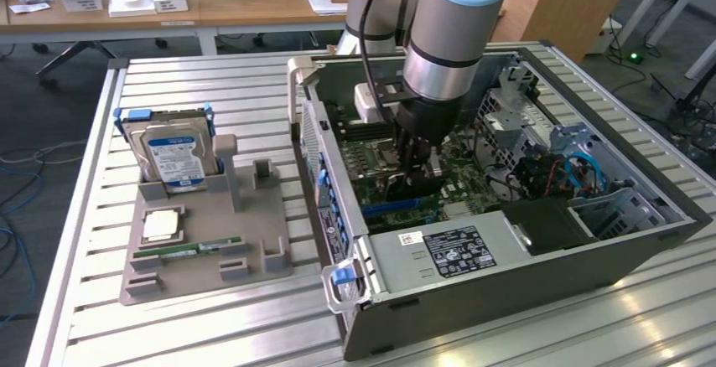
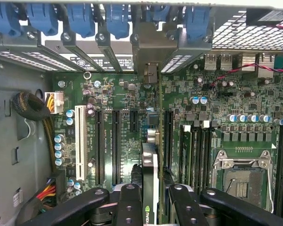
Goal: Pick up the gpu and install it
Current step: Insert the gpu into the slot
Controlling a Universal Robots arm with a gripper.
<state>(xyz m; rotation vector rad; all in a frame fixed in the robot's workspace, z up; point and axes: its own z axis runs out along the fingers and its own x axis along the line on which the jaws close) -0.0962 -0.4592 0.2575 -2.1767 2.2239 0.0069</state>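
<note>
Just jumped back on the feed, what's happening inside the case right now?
The arm is reaching down into the open computer case. Its gripper is closed on the gpu, holding it edge-on over the motherboard among the expansion slots, bracket end toward the case's rear openings. Whether the card is seated cannot be told. The hard drive and RAM stick sit on the tray outside.

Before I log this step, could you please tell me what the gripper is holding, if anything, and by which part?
The gripper holds the gpu, its fingers clamped on the card's two flat faces at the upper edge, over the motherboard.
</note>
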